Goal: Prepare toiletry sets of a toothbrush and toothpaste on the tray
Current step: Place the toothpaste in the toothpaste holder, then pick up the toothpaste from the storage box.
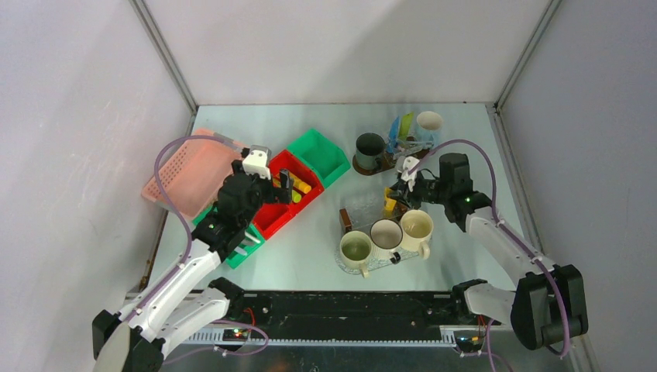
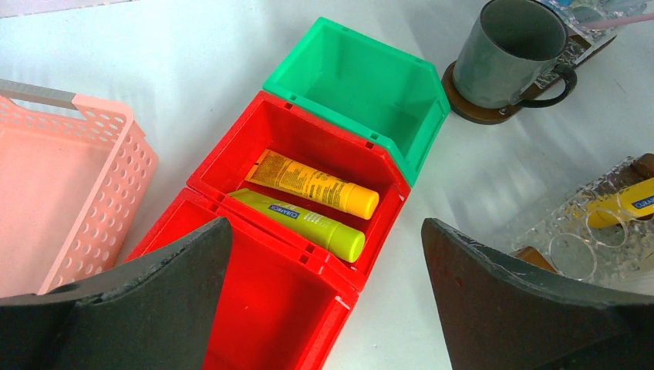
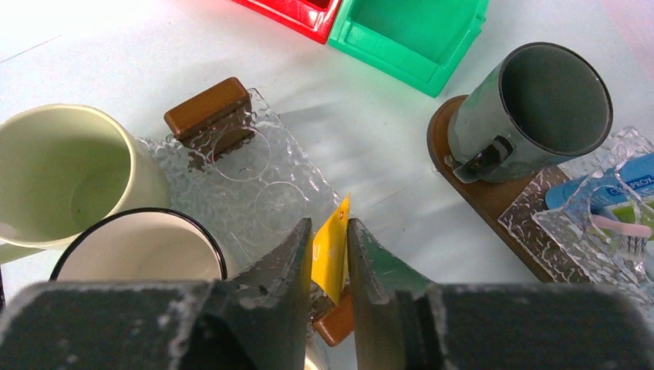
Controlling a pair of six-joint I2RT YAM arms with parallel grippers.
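1. Right jaws clamp a yellow tube (image 3: pixel 330 250) upright above the clear tray (image 3: pixel 262 193). The left jaws gape wide, holding nothing, over a red bin (image 2: pixel 231 150) left of the tray.
2. That bin holds an orange tube (image 2: pixel 312 183) and a yellow-green tube (image 2: pixel 308 223) side by side, and a green bin (image 2: pixel 362 85) adjoins it.
3. At the tray's near edge, a cream mug (image 1: pixel 356 249), a dark-rimmed white mug (image 1: pixel 386 233) and another cream mug (image 1: pixel 417 224) touch in a row.
4. Beyond the tray, a dark mug (image 3: pixel 540 108) stands on a brown coaster (image 3: pixel 478 193). A pink basket (image 1: pixel 190 174) sits on the desk (image 1: pixel 310 256) far to the tray's left.
5. The right wrist view makes out a blue tube (image 3: pixel 634 181) and a pink toothbrush (image 3: pixel 617 228) beside the dark mug.
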